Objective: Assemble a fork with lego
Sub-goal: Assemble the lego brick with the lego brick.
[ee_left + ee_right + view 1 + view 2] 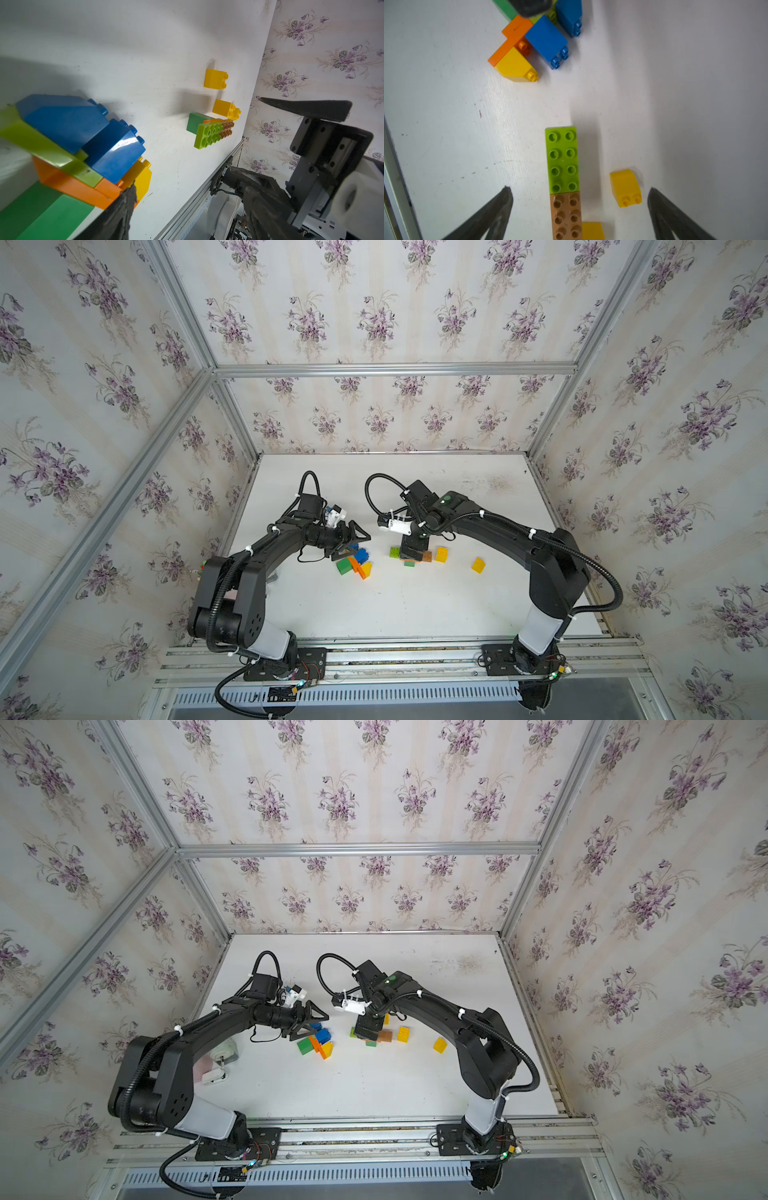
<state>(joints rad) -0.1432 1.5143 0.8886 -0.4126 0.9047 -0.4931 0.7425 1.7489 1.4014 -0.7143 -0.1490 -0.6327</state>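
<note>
White surface [446,104]: right fingers [488,216] wide apart, lime-and-brown lego strip [563,166] between them; left fingers [307,108] apart beside the brick cluster [83,145].

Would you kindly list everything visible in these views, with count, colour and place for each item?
brick cluster: one; two blue plus yellow, orange, lime and dark green; left of table centre
lime oblong brick: one, lime, end to end with the brown one
brown oblong brick: one, brown, table centre
bricks beneath that row: two, dark green and orange, partly hidden
loose yellow bricks: three, yellow, around that row
table: one, white, enclosed by floral-papered walls
grey boxy object: one, grey, behind the left arm
left gripper: one, black, open beside the cluster
right gripper: one, black, open above the row
</note>
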